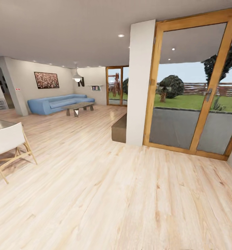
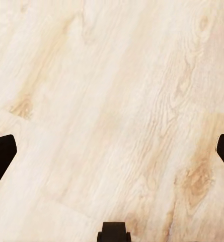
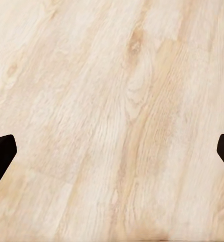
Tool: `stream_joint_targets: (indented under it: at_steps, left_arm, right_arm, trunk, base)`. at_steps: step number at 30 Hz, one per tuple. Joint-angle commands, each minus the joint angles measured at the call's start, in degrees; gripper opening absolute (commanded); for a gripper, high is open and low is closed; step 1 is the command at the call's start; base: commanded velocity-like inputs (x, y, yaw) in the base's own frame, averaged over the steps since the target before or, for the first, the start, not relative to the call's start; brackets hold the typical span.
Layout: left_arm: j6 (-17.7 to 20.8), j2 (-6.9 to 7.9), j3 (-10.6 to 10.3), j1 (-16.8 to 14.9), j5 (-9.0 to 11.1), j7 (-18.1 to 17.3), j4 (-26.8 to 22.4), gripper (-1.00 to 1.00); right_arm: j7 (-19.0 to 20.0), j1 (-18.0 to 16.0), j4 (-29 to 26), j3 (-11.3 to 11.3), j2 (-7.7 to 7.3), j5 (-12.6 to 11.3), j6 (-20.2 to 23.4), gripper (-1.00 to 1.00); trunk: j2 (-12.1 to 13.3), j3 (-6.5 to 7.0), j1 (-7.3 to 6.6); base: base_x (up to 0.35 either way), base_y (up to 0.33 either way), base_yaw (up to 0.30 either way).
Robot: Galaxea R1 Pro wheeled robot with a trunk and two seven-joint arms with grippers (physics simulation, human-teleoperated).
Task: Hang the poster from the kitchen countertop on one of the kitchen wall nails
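In transit over pale plank floor (image 1: 105,194), living room ahead, kitchen things out of sight.

At nine o'clock stands a white folding chair (image 1: 8,142); at ten, a reddish abstract painting (image 1: 46,80) above a blue sofa (image 1: 58,103) and low coffee table (image 1: 78,107); at two, a wood-framed glass door (image 1: 196,86) onto lawn. The poster is nowhere in these frames (nor countertop, nor nails). The left gripper (image 2: 112,151) and right gripper (image 3: 112,151) both hang spread wide over bare boards, holding nothing. Judging by the task, a framed poster should be light, stiff and fragile: pinch the frame edge, not the face.
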Motion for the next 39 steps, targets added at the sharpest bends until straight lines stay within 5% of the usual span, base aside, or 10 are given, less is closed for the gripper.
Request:
stream_joint_targets:
  at_steps: [1,39]
  left_arm:
    - [-0.1,0.00,0.0,0.0,0.0,0.0,-0.1,1.00]
    - [-0.3,0.00,0.0,0.0,-0.1,0.0,0.0,1.00]
  right_arm:
    - [0.0,0.0,0.1,0.0,0.01,-0.1,-0.2,1.00]
    - [0.0,-0.1,0.1,0.0,-0.07,0.0,-0.2,1.00]
  trunk:
    - [0.0,-0.05,0.00]
    - [0.0,0.79,0.00]
  base:
    - [0.000,0.000,-0.269]
    - [0.000,0.058,-0.216]
